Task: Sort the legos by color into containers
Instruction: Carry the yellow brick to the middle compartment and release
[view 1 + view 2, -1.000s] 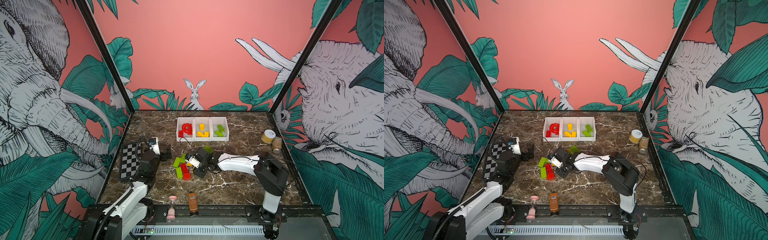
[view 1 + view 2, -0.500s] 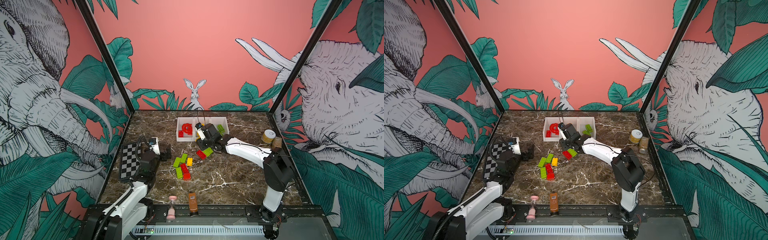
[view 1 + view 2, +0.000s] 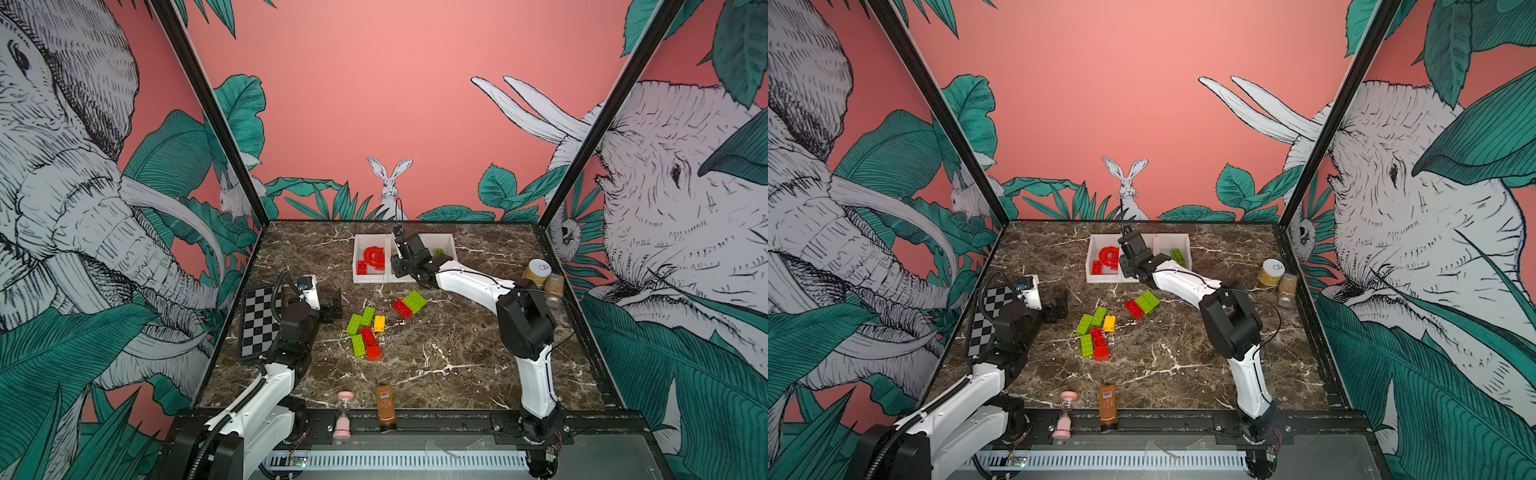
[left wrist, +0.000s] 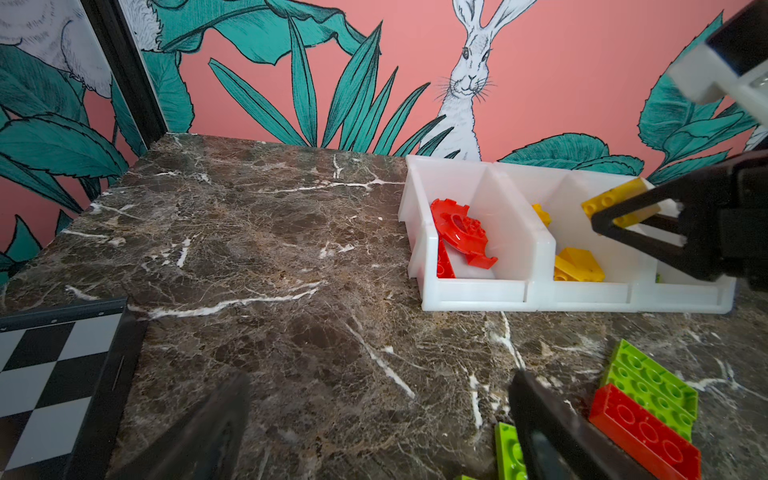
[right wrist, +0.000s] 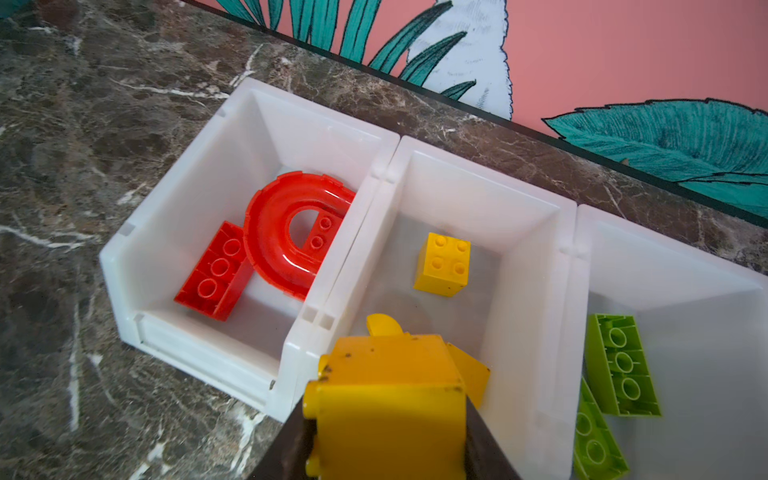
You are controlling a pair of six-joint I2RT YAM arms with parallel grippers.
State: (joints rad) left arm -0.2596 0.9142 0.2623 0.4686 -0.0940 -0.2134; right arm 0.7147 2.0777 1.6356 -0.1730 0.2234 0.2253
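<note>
The marble tabletop [image 3: 457,353] fills the lower middle of both top views. The right arm [image 3: 469,286], a second ago bent low over the bricks at frame centre, now stretches up to the containers [image 3: 370,279] at upper centre. The left arm [image 3: 291,332] has not moved. The left tool [image 3: 331,307] stands spread wide and empty beside the checkered board [image 3: 259,324] at centre left. The right tool [image 5: 386,453] is clamped on a yellow brick [image 5: 390,386] that hangs over the middle bin. With the arm gone, eight loose legos [image 3: 368,332] show at frame centre: four green, three red and one small yellow [image 3: 379,323].

In both top views the right tool hides the middle bin. The right wrist view looks straight in: a red arch [image 5: 286,245] lies over red bricks [image 5: 212,274] in one end bin, a square yellow piece [image 5: 444,264] sits in the middle, and two lime bricks [image 5: 619,365] lie in the other end bin. The left wrist view shows the held brick from the side, above the bin walls. It is chunky and studded, its faces speckled with dark marks.
</note>
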